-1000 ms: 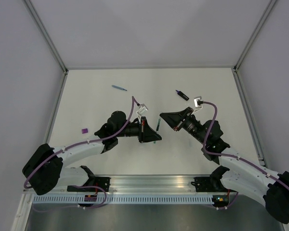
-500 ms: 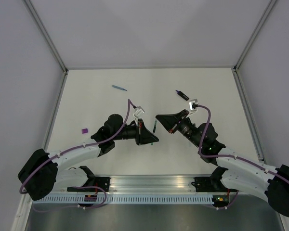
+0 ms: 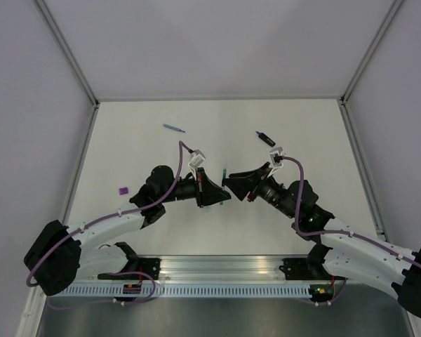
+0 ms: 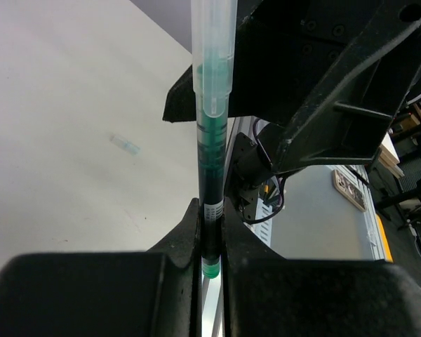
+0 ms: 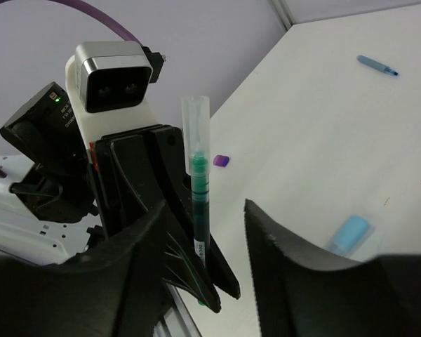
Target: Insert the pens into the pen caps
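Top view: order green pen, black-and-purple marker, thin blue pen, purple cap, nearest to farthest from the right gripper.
From the right gripper:
1. green pen, at its fingertips.
2. black-and-purple marker, back right.
3. thin blue pen, back left.
4. purple cap, left edge.

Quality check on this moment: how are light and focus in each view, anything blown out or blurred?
Top external: even, soft light, only faint shadows on the table; the green pen shows very small. Left wrist: pen sharp, fingers of the left gripper an underexposed black mass. Right wrist: fingers of the right gripper dark and soft, pen and pale-blue cap beyond them clear.
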